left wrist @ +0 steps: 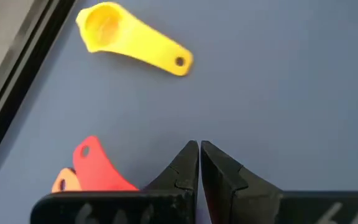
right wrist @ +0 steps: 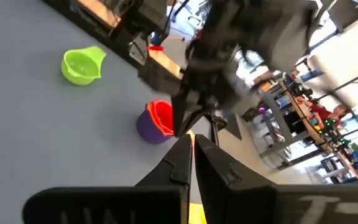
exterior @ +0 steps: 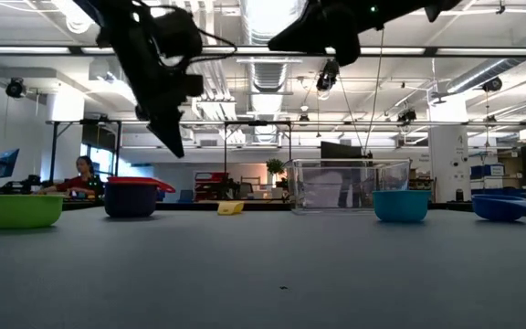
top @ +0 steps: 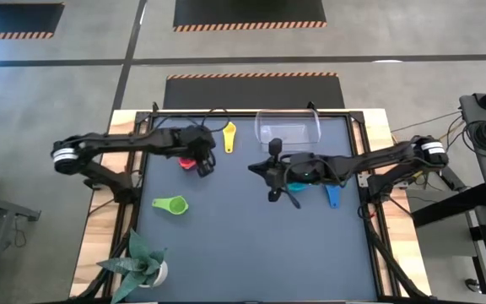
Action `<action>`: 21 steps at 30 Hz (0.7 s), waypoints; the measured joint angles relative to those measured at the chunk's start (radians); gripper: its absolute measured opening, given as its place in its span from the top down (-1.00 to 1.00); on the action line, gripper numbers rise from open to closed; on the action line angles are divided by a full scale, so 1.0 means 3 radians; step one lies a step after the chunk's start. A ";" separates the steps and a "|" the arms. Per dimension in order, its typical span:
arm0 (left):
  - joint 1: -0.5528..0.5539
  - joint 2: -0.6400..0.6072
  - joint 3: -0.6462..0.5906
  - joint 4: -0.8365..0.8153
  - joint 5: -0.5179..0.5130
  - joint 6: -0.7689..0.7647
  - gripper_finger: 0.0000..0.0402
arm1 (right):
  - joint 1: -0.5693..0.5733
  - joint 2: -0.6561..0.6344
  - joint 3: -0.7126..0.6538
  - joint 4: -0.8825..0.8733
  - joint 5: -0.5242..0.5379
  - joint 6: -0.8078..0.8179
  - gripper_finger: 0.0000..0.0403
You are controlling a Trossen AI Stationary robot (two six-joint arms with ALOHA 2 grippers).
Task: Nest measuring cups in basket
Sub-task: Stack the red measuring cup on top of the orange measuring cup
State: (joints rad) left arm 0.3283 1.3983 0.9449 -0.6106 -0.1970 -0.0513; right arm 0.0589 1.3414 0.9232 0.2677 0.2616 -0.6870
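Both grippers are clenched on nothing, so you have no cup in hand. Your left gripper (top: pixel 204 166) hangs above the mat at about ten o'clock from table centre; your right gripper (top: pixel 273 180) hangs near centre.

Largest first: the basket (top: pixel 288 128) sits at twelve o'clock on the mat, against the far edge, and looks empty. It is clear and light-looking. If you lower a cup onto its wall instead of into the opening, I judge it could slide or tip.

Next, a stack of red, orange and purple cups (top: pixel 187 161) sits just under your left gripper, red cup (left wrist: pixel 98 168) on top with an orange handle (left wrist: pixel 63 181) showing beside it. Descend with fingers shut and you would knock the stack apart rather than grasp it. Open first.

Your right arm lies over the cyan cup (exterior: pixel 401 205), with the blue cup (top: pixel 333 197) just beside it at about three o'clock. Reaching for either risks sweeping the other away.

The green cup (top: pixel 171 204) at eight o'clock sits alone, well apart from the rest. The yellow cup (top: pixel 229 135), smallest in view, lies at eleven o'clock; its thin flat handle could slip from a pinch.

Both arms converge near centre, so collision is likely if you move them together.
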 joint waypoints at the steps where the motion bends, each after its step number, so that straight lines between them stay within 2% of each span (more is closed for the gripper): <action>1: 0.0049 0.0074 0.0043 -0.0011 0.0001 -0.0004 1.00 | -0.0001 -0.0044 -0.0031 -0.0010 0.0001 0.0028 0.96; 9: 0.0276 0.0616 0.0466 -0.0249 -0.0004 -0.0153 1.00 | -0.0006 -0.0317 -0.0246 -0.0016 0.0010 0.0016 0.96; 15: 0.0314 0.0938 0.0804 -0.0690 -0.0009 -0.0381 1.00 | -0.0009 -0.0391 -0.0269 -0.0097 0.0014 0.0020 0.96; 21: 0.0335 0.1165 0.0997 -0.1072 -0.0248 -0.0522 1.00 | -0.0021 -0.0394 -0.0274 -0.0181 0.0022 0.0027 0.96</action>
State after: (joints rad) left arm 0.4289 1.7478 1.2439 -0.9323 -0.2713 -0.2079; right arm 0.0525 1.2232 0.8410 0.2135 0.2681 -0.6791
